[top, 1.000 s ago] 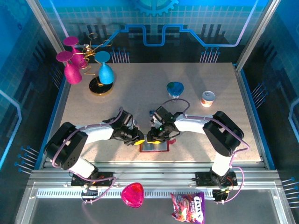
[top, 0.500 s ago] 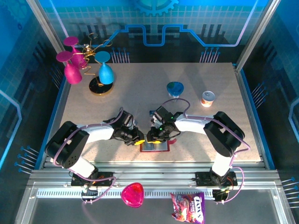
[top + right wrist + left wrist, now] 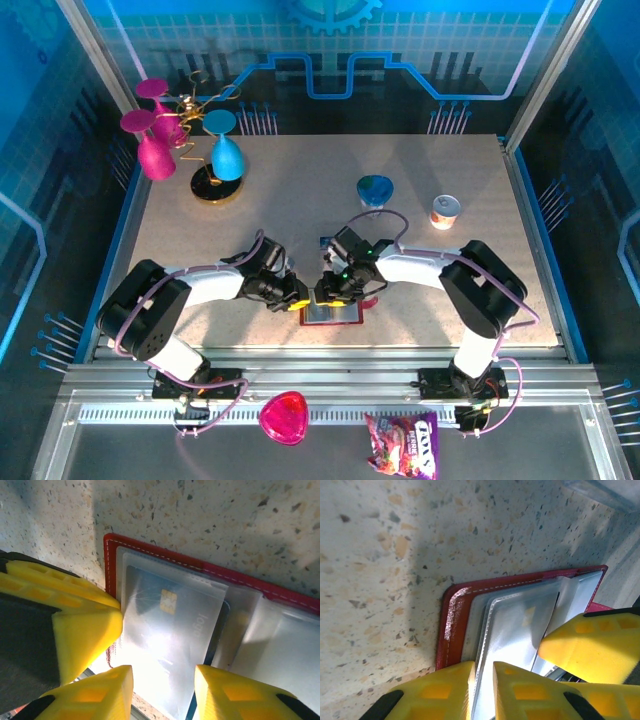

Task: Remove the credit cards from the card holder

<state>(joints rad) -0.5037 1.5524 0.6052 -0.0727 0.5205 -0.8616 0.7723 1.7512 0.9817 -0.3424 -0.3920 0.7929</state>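
The card holder (image 3: 338, 316) lies open and flat on the speckled table (image 3: 300, 200), close to the near edge and about midway between the two arms. It is a dark red wallet with a pale stitched seam along its border and rounded corners. Cloudy clear sleeves (image 3: 515, 625) fan out across its inside.

From the right wrist, one sleeve shows a credit card (image 3: 165, 625) still inside it. The card looks bluish-grey through the plastic and has a gold chip (image 3: 168, 600). A faint grey word running sideways seems to read "logo". The dark edge of a second card (image 3: 223, 625) shows just behind it.

The left gripper (image 3: 482, 690) sits at the wallet's left edge. Its yellow fingers are closed to a narrow slit, with the edge of a clear sleeve showing in it. The right gripper (image 3: 164, 690) stands over the sleeve holding the chip card. Its fingers are part way apart with the card's face showing in the gap, and nothing is clamped between them. From above, the two grippers are almost touching.

Farther back on the table are a blue cup (image 3: 375, 190) and a small can (image 3: 445, 211). Pink and blue glasses hang on a gold rack (image 3: 190, 150) at the far left. In front of the table, past its near edge, lie a pink heart-shaped dish (image 3: 284, 417) and a snack bag (image 3: 402, 445), whose lettering is too small to read.
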